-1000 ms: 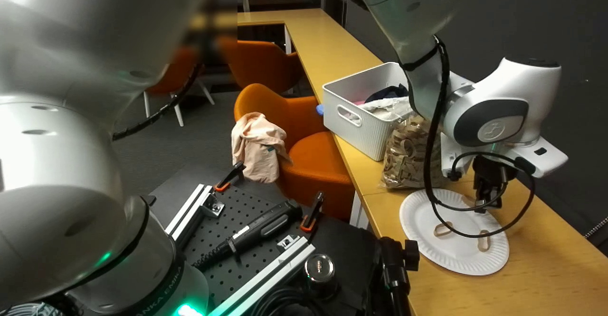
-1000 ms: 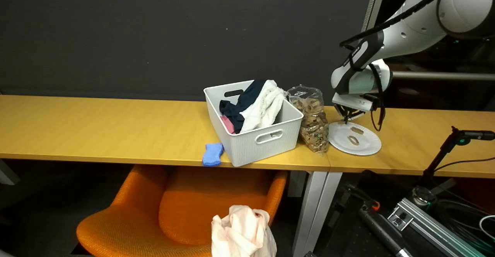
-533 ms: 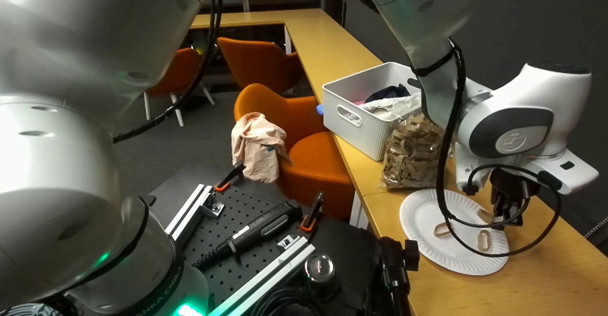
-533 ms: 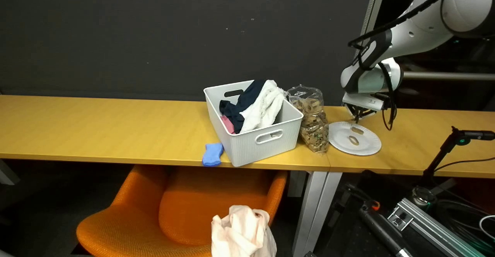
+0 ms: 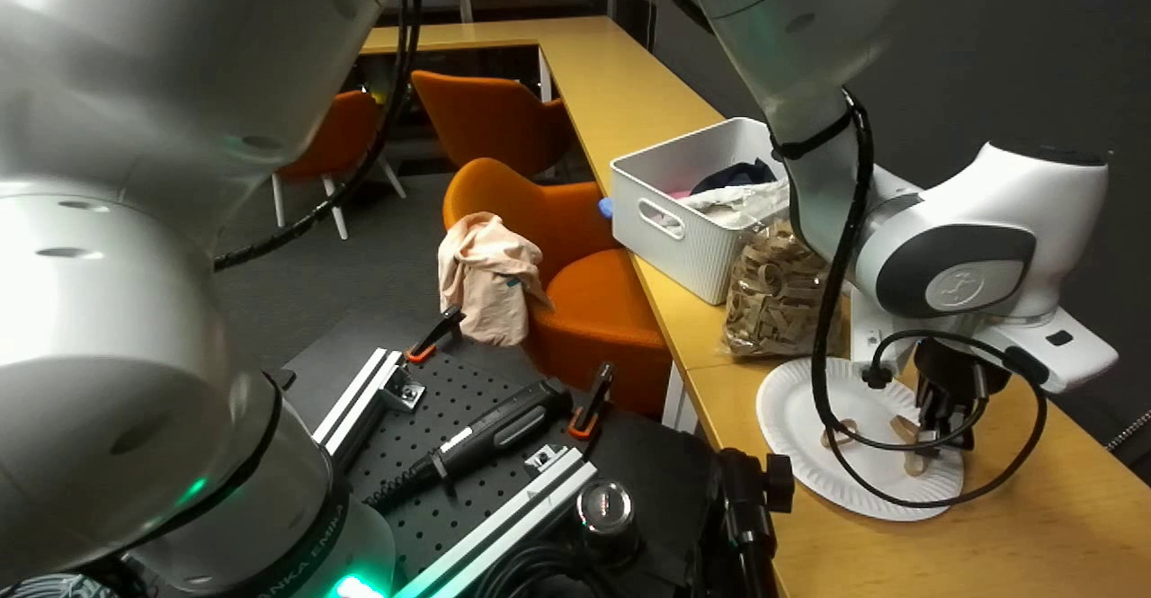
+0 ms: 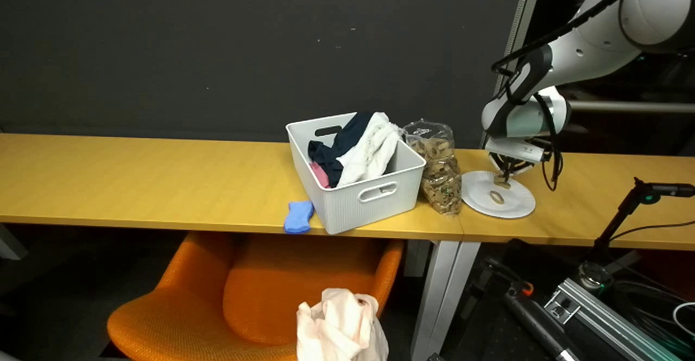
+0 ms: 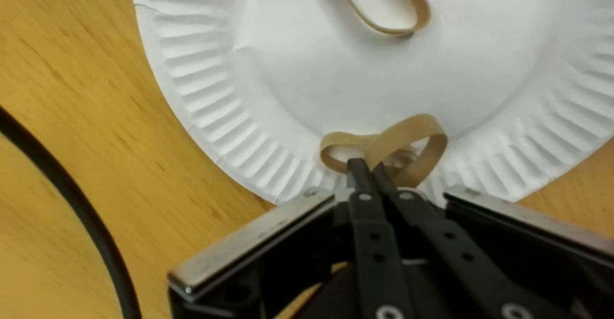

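My gripper (image 7: 368, 166) is low over the wall-side rim of a white paper plate (image 7: 307, 84). It is shut on a tan rubber band (image 7: 405, 132), whose loop sticks out to the right of the fingertips in the wrist view. A second tan rubber band (image 7: 345, 139) lies on the plate under the held one and overlaps it in this view. A third band (image 7: 422, 9) lies further in on the plate. In both exterior views my gripper (image 5: 942, 436) (image 6: 506, 176) is at the plate's wall side. The gripper's cable partly covers the plate in an exterior view.
A clear bag of tan bands (image 6: 441, 171) stands beside the plate. Next to it is a white basket (image 6: 364, 209) with dark, white and pink cloth. A blue item (image 6: 298, 217) lies at the table edge. A dark wall rises behind the table (image 6: 163, 182).
My gripper has moved across the plate, away from the bag, then lowered. The held band has moved with it and now overlaps a lying band. The basket and bag have not moved.
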Motion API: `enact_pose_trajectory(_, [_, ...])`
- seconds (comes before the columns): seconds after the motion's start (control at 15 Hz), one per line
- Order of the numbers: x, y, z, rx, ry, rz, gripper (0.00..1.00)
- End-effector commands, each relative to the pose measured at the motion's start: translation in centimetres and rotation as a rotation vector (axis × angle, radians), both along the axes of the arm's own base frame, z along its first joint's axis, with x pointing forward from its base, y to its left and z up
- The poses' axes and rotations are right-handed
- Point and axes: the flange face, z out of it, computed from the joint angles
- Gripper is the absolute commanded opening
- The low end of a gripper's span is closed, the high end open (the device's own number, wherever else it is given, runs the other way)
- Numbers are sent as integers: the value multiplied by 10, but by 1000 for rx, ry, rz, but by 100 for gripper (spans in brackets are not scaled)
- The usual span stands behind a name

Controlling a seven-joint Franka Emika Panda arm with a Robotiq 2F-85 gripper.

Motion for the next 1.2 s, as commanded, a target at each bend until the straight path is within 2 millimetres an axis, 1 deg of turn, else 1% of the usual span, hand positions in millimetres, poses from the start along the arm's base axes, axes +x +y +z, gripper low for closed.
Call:
enact_pose_trajectory(0.0, [-5, 2, 7, -4, 2, 13, 27])
enact_pose_trajectory(0.2, [-4, 2, 3, -3, 5, 12, 46])
enact_pose_trajectory(0.27, [-4, 3, 1, -1, 8, 13, 54])
enact_pose_trajectory(0.4, [-3, 5, -3, 1, 13, 14, 68])
enact_pose_trajectory(0.53, [-3, 7, -7, 4, 17, 16, 73])
enact_pose_trajectory(0.67, [-4, 8, -10, 7, 22, 14, 74])
enact_pose_trajectory(0.73, [-5, 8, -11, 8, 24, 14, 68])
enact_pose_trajectory(0.8, [-5, 8, -12, 9, 26, 14, 70])
enact_pose_trajectory(0.87, [-5, 8, -13, 9, 27, 14, 68])
enact_pose_trajectory(1.07, [-5, 6, -16, 8, 29, 11, 70])
enact_pose_trajectory(1.13, [-5, 7, -17, 8, 29, 11, 63])
